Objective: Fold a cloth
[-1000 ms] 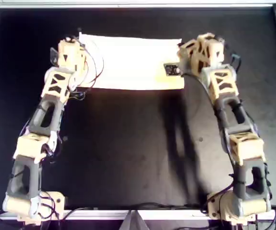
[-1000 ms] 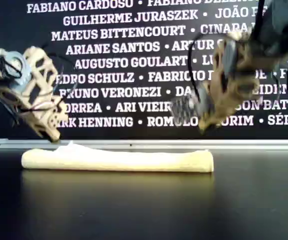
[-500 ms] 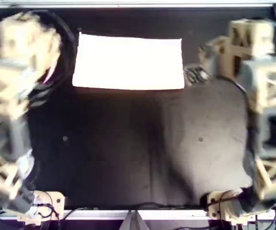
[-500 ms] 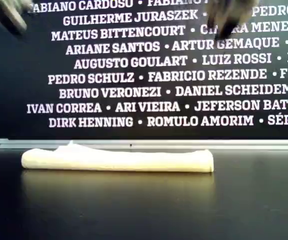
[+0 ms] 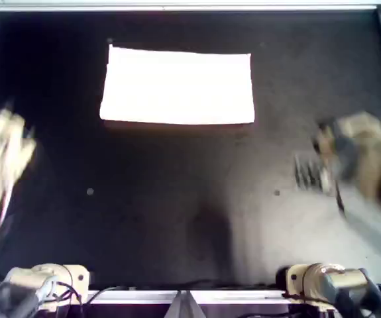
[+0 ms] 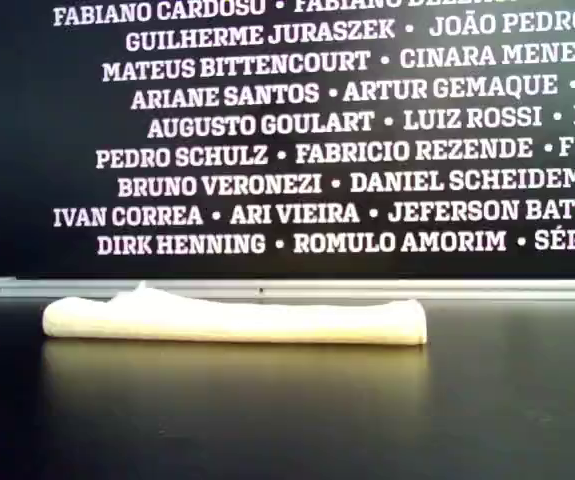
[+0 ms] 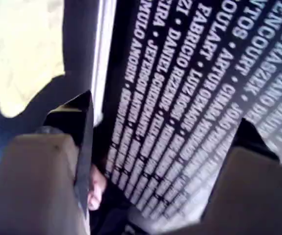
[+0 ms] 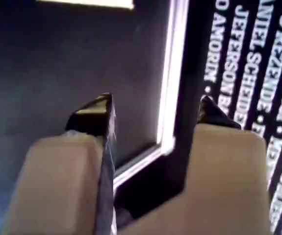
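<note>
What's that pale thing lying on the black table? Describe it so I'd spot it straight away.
Look at the black table from overhead: toward its far edge lies the cloth, a cream-yellow rectangle folded flat. It is the only light thing on the dark surface, and neither arm touches it.

Overhead, the cloth (image 5: pixel 177 87) is blown out to plain white, its wrinkles lost in glare against the dim black desk (image 5: pixel 177 199). Both arms smear into pale motion blur near the overhead view's side edges. A soft grey sheen lies on the desk toward its near right corner. The exterior view is sharp, the desk mirroring the cloth faintly. Both wrist views are soft and blurred.
</note>
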Action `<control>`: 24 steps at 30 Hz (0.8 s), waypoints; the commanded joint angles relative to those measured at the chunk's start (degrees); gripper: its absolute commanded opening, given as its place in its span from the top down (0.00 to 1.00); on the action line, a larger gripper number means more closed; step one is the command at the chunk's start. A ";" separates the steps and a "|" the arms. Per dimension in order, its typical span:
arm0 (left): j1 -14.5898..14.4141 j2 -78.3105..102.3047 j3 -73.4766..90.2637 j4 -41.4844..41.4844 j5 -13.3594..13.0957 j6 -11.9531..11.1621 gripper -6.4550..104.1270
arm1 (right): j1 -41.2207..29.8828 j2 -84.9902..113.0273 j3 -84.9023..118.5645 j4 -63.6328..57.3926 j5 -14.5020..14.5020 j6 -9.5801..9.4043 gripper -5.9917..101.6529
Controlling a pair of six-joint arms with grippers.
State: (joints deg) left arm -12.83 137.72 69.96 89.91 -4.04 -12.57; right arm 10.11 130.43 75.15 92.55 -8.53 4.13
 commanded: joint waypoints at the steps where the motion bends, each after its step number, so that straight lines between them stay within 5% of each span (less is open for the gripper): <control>1: 0.53 16.87 18.46 0.09 -0.35 -0.09 0.04 | 0.18 15.47 12.92 -2.29 0.44 0.09 0.30; 6: 0.35 26.72 45.70 -17.58 -0.35 1.14 0.04 | 0.00 27.07 33.05 -20.57 0.53 -2.72 0.30; 10: 0.35 38.76 65.39 -35.24 0.53 7.38 0.04 | -0.09 38.06 52.47 -36.91 0.53 -6.15 0.30; 14: 1.14 40.52 75.50 -42.71 -0.26 13.62 0.04 | -0.79 48.34 68.47 -46.85 0.53 -6.68 0.30; 24: 1.23 40.52 84.29 -47.20 0.18 13.71 0.04 | -10.90 47.90 88.15 -66.71 0.44 -6.68 0.30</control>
State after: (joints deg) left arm -12.66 177.54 152.84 45.97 -3.87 0.79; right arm 1.23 176.31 161.37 34.01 -8.17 -2.20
